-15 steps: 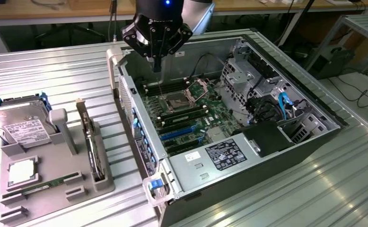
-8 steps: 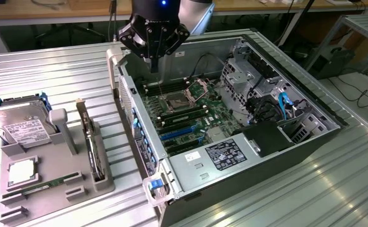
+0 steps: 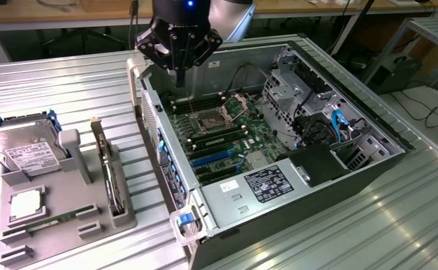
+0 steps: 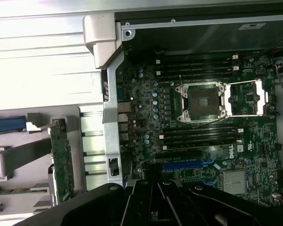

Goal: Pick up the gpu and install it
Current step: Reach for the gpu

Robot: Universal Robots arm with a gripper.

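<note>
Lower left, exterior view: grey tray on the ribbed metal surface. It holds a memory stick, a processor chip and a hard drive propped at the far end. The gpu stands on edge in the slot nearest the case, untouched.

Centre: open computer case, motherboard exposed; the case's side wall stands between tray and board.

Upper centre: claw above the case's far left corner, well apart from the gpu. It is shut, with nothing in it.

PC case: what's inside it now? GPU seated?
Motherboard with open CPU socket, empty blue slots, power supply, drive bays. The gpu stands outside in the grey holder. The gripper hangs over one corner, hiding what lies beneath it.
</note>
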